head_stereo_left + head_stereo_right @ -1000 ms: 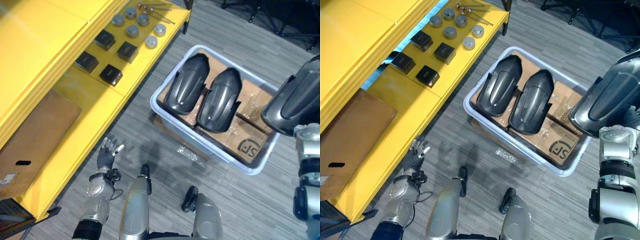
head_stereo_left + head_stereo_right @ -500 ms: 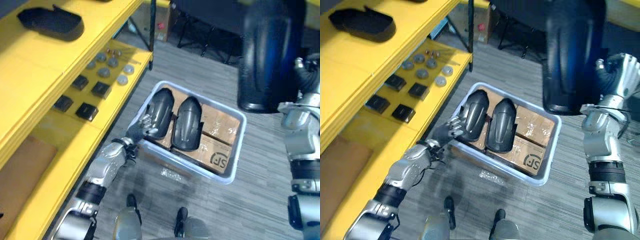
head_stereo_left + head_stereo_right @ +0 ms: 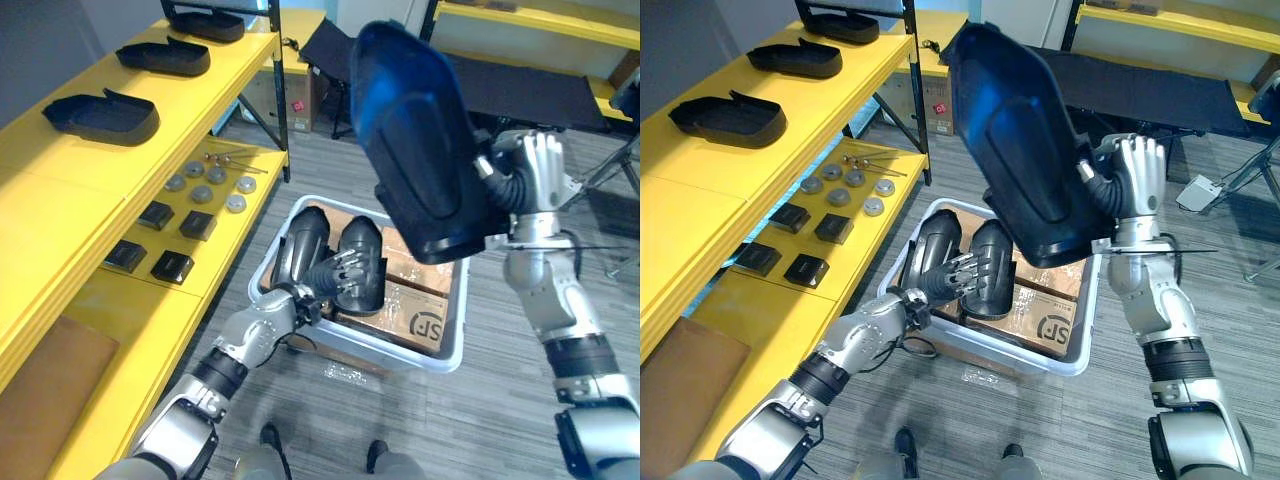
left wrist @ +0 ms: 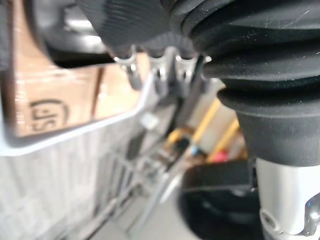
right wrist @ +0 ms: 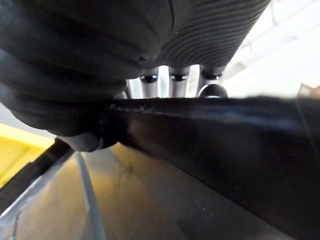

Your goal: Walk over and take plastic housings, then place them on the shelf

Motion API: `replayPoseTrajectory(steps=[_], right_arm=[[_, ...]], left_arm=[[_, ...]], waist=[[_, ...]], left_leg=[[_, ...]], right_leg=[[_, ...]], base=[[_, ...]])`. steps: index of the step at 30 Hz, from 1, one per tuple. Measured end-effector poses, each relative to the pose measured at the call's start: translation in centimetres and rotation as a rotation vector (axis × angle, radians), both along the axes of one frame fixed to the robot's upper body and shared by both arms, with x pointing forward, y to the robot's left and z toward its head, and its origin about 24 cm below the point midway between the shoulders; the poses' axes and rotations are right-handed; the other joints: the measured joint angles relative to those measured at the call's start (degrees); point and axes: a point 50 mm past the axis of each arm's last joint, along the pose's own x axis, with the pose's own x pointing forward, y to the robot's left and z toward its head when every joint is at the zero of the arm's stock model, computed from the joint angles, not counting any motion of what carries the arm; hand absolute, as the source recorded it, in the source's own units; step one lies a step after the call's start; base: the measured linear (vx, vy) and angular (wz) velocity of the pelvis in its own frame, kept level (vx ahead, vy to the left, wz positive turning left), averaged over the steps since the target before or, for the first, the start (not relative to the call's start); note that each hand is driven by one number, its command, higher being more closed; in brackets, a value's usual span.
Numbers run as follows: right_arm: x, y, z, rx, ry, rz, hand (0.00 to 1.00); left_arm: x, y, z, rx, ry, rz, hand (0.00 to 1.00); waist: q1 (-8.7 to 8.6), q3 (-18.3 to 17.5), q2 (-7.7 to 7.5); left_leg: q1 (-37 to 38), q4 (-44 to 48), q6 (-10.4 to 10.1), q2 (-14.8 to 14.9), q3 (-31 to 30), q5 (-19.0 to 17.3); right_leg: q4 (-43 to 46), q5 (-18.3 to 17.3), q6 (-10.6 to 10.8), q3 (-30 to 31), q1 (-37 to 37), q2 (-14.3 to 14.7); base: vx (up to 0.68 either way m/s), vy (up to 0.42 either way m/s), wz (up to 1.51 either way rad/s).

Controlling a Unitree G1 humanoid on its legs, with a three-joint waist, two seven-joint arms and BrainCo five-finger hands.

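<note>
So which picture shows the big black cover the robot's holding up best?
The right eye view: the whole housing shows there, held up by the right hand. The left eye view shows much the same. The right wrist view catches just its dark edge, very close.

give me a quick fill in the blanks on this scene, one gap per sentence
1. The right robot hand holds up ___ housing.
2. The left robot hand reaches over the bin, where ___ more housings lie.
3. Those lie on brown ___.
4. The shelf is coloured ___.

Missing words: one; two; cardboard; yellow
</note>
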Motion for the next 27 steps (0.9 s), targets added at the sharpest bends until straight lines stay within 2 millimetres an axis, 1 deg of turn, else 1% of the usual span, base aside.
replayPoseTrajectory(steps=[2,3,5,6,7,10,12,13,16,17,19,24,27], right_arm=[[-0.1,1.2,-1.8,0.023,0.063,0.035,1.00],[-0.2,1.5,-2.2,0.028,0.077,0.044,1.00],[-0.3,2.9,-3.9,0.047,0.141,0.082,1.00],[-0.4,3.2,-4.3,0.052,0.155,0.090,1.00],[-0.5,3.7,-5.0,0.085,0.179,0.099,1.00],[-0.3,4.0,-6.0,0.159,0.227,0.085,1.00],[-0.1,4.4,-7.3,0.223,0.275,0.062,1.00],[-0.1,4.6,-7.8,0.239,0.286,0.054,1.00],[-0.2,5.1,-8.9,0.291,0.317,0.042,1.00],[-0.2,5.1,-8.9,0.291,0.317,0.042,1.00],[-0.2,5.4,-9.1,0.325,0.311,0.036,1.00],[-0.4,6.0,-9.4,0.352,0.309,0.042,1.00],[-0.6,6.9,-9.8,0.373,0.324,0.067,1.00]], left_arm=[[0.0,-0.5,0.5,-0.017,-0.034,0.032,0.00],[0.0,-0.7,0.6,-0.024,-0.039,0.040,0.00],[0.0,-1.2,1.2,-0.030,-0.075,0.070,0.00],[-0.1,-1.3,1.3,-0.027,-0.085,0.071,0.00],[-0.1,-1.5,1.4,-0.020,-0.093,0.083,0.00],[-0.1,-1.6,1.4,-0.011,-0.110,0.105,0.00],[-0.2,-1.9,1.5,0.008,-0.133,0.124,0.00],[-0.2,-2.0,1.5,0.019,-0.137,0.131,1.00],[-0.2,-1.9,1.4,0.070,-0.164,0.156,1.00],[-0.2,-1.9,1.4,0.070,-0.164,0.156,1.00],[-0.3,-1.8,1.0,0.158,-0.196,0.161,1.00],[-0.5,-1.4,0.0,0.220,-0.182,0.200,1.00],[-0.9,-0.6,-1.2,0.292,-0.172,0.224,1.00]], waist=[[0.01,-0.4,0.01],[0.01,-0.4,0.00],[0.05,-0.4,0.00],[0.09,-0.4,-0.01],[0.18,-0.5,-0.02],[0.29,-0.5,-0.09],[0.85,-0.8,-0.40],[1.20,-1.0,-0.44],[1.73,-1.3,-0.71],[1.73,-1.3,-0.71],[2.06,-1.6,-0.78],[2.13,-1.9,-0.80],[2.04,-3.1,-0.83]], left_leg=[[1.3,-2.9,0.0,-0.4,0.1,1.7],[1.5,-3.6,0.1,-0.5,0.1,2.2],[2.6,-6.3,0.1,-0.9,0.1,3.8],[2.7,-6.9,0.2,-0.9,0.1,4.1],[3.3,-8.1,0.2,-1.1,0.0,4.8],[4.1,-10.1,0.3,-1.4,-0.5,6.0],[4.1,-10.1,0.2,-1.6,-1.1,6.1],[4.1,-10.1,0.2,-1.7,-1.1,6.1],[4.2,-10.0,0.2,-2.0,-1.4,6.1],[4.2,-10.0,0.2,-2.0,-1.4,6.1],[4.2,-10.0,0.3,-2.1,-1.5,6.1],[4.2,-10.0,0.2,-2.0,-1.7,6.1],[4.3,-10.0,0.2,-1.9,-1.8,6.1]], right_leg=[[0.0,0.0,0.0,0.0,0.0,0.0],[0.0,0.0,0.0,0.0,0.0,0.0],[0.0,0.0,0.0,0.0,-0.2,-0.1],[0.0,0.0,0.0,-0.1,-0.3,0.0],[0.0,0.0,0.0,-0.2,-0.3,-0.1],[0.1,0.1,0.1,-1.0,-0.1,-0.1],[0.1,0.1,0.1,-1.2,0.1,-0.3],[0.0,0.1,0.1,-1.2,0.2,-0.4],[-0.7,0.2,0.3,-1.5,0.9,-0.5],[-0.7,0.2,0.3,-1.5,0.9,-0.5],[-0.9,0.2,0.3,-1.5,1.0,-0.5],[-1.3,0.4,0.3,-1.4,1.1,-0.3],[-2.7,1.0,0.3,-1.4,1.7,-0.1]], base=[[-0.07,0.004,0.00],[-0.06,0.010,0.01],[-0.04,0.016,0.02],[-0.01,0.012,0.04],[0.00,0.010,0.05],[0.02,0.012,0.10],[0.04,0.016,0.07],[0.04,0.013,0.02],[0.04,0.012,0.05],[0.00,0.000,0.00],[0.00,0.000,0.00],[0.00,0.000,0.00],[0.00,0.003,-0.01]])
